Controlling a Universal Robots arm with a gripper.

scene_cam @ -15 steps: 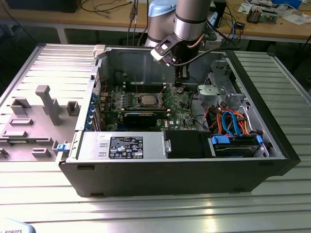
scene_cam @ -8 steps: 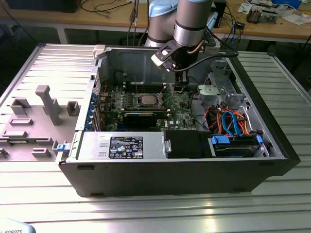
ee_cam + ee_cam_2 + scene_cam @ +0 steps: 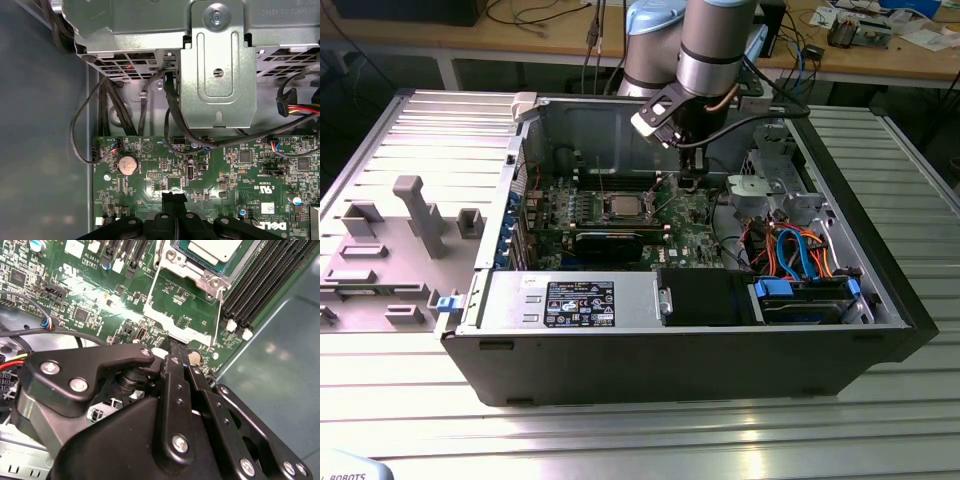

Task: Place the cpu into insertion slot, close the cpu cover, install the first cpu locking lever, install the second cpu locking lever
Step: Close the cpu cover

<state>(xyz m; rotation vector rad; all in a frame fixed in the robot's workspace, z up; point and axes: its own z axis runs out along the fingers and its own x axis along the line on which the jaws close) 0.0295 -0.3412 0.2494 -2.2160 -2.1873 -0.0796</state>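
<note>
Already the cpu (image 3: 623,206) sits in its socket on the green motherboard (image 3: 688,215), a little left of the centre of the exterior view. The cpu cover (image 3: 186,266), a silver frame, seems to lie down around it, so I judge the first two steps as done. Two thin wire locking levers (image 3: 153,287) stand up and out from the socket. They are not hooked yet, so this part is probably left.

The gripper (image 3: 692,178) hangs just beside the socket, on the exterior view's right of it and low over the board. Its fingers are pressed together with nothing between them.

Around it are the black memory slots (image 3: 260,282), a coin battery (image 3: 127,164) and black cables (image 3: 82,125). The metal drive cage (image 3: 215,70) stands near the arm and narrows the room inside the computer case (image 3: 880,300).
</note>
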